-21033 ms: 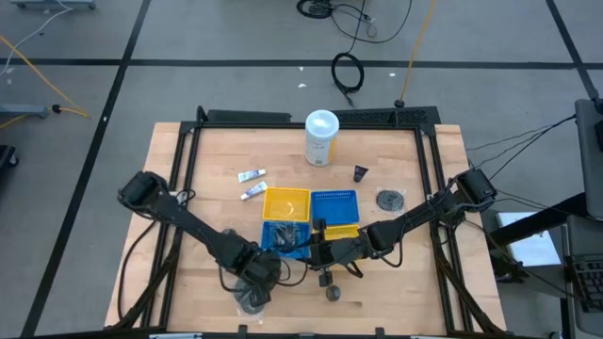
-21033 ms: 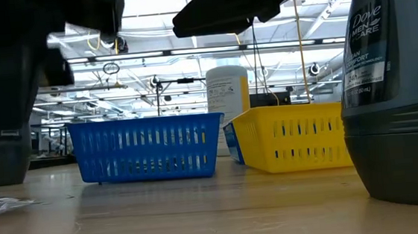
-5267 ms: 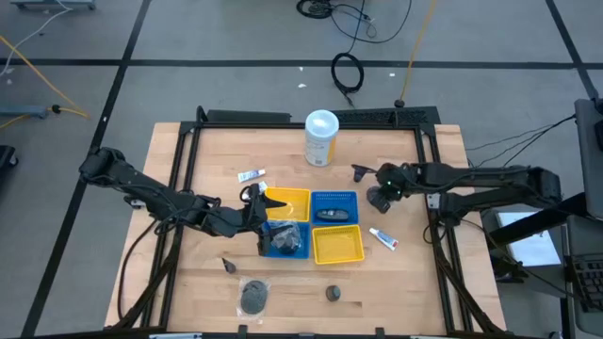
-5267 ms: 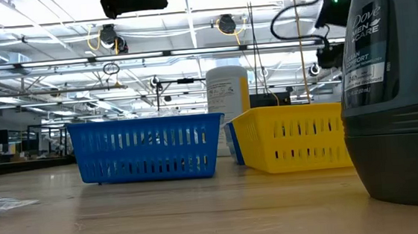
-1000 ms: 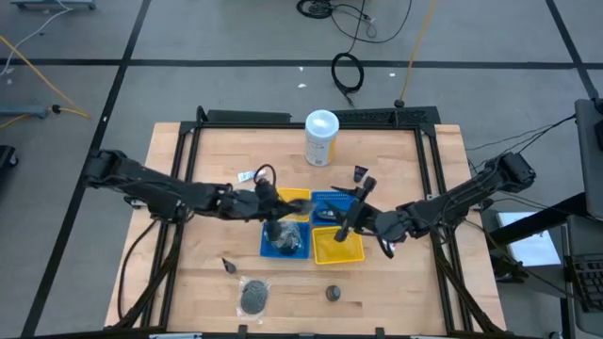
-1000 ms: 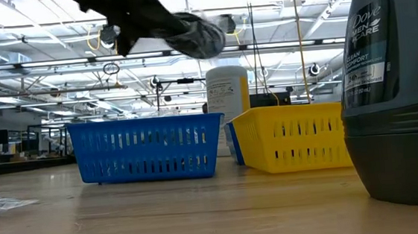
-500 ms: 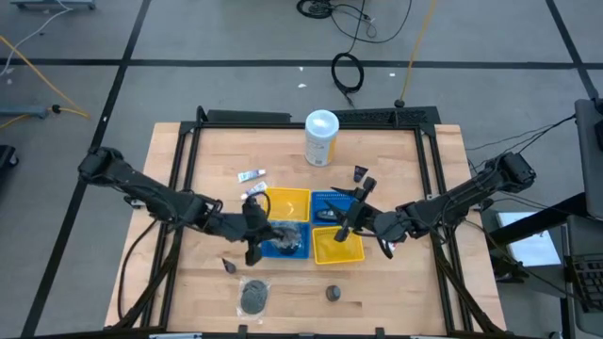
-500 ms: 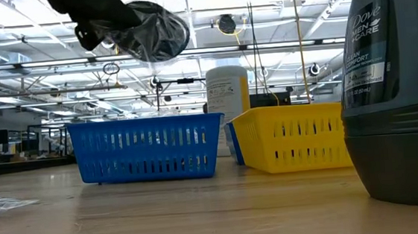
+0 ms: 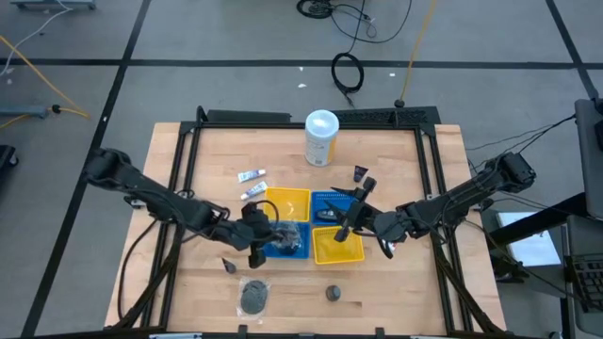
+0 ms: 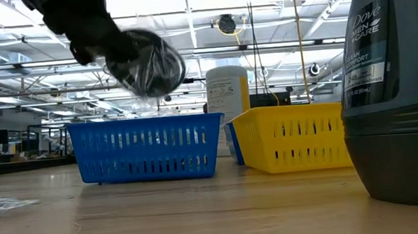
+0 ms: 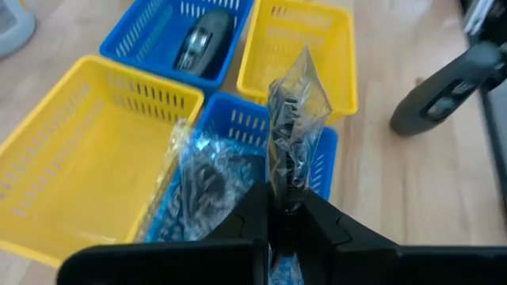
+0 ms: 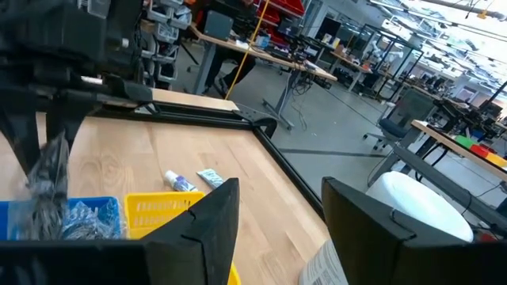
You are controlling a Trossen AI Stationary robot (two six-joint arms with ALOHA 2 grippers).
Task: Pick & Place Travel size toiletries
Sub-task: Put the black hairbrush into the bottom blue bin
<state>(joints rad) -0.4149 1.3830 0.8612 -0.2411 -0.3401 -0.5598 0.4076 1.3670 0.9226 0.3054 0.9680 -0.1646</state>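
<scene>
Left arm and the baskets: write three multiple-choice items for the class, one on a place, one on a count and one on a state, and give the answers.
1. The left gripper hangs over:
A. the white canister
B. a blue basket
C. a yellow basket

2. Baskets on the table:
A. two
B. three
C. four

3. The left gripper is:
A. open and empty
B. shut on a wrapped mesh puff
C. shut on a white tube

Answers:
1 B: the left wrist view shows blue mesh directly under it.
2 C: the high view shows two yellow and two blue.
3 B: the fingers pinch the clear wrapper.
</scene>
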